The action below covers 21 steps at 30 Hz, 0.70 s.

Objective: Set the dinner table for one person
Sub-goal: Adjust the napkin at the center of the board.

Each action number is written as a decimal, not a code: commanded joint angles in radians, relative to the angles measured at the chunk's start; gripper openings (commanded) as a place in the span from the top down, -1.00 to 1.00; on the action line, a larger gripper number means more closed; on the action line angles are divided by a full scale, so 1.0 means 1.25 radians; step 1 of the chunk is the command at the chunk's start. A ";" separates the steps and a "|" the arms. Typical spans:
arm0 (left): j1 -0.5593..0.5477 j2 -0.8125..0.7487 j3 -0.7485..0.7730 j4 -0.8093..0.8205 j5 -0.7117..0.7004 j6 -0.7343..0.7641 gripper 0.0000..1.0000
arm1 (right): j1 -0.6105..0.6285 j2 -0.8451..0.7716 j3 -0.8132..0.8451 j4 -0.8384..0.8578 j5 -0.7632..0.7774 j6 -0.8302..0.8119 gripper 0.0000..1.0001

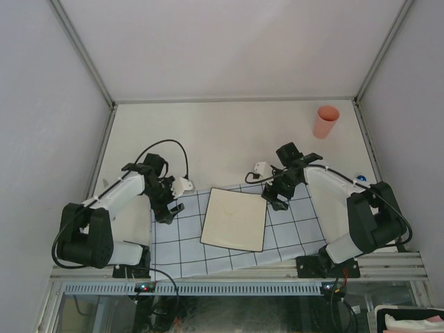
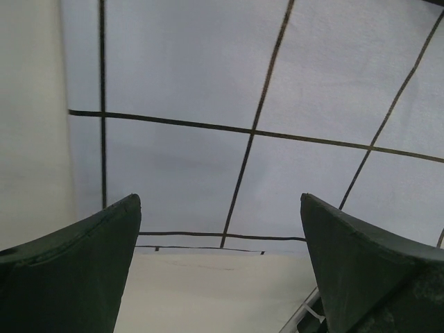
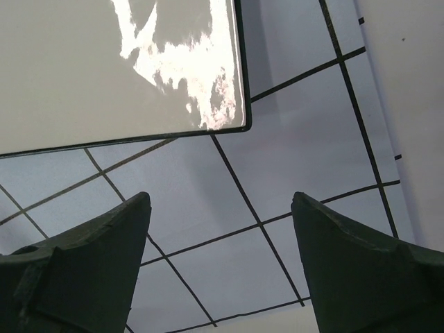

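Note:
On the off-white dinner table (image 1: 229, 135) lies a light-blue grid cloth (image 1: 187, 239) with a square cream plate (image 1: 234, 219) on it. My left gripper (image 1: 168, 209) hovers over the cloth's left edge, open and empty. In the left wrist view its fingers (image 2: 83, 267) frame the cloth (image 2: 194, 76) and bare table (image 2: 208, 291). My right gripper (image 1: 277, 200) is just right of the plate, above the cloth, open with nothing between the jaws. The right wrist view shows the plate's dark-rimmed corner (image 3: 118, 69) ahead of the gripper (image 3: 220, 201) and grid cloth (image 3: 298, 139) beneath.
A pink cup (image 1: 325, 121) stands upright at the table's back right corner. Pale walls with grey rails (image 1: 104, 146) close in the left, right and back sides. A small blue object (image 1: 359, 177) shows beside the right arm.

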 commanded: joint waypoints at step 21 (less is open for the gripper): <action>-0.132 0.199 0.071 -0.008 -0.055 -0.034 -1.00 | 0.011 0.093 0.002 -0.022 0.035 -0.148 -0.89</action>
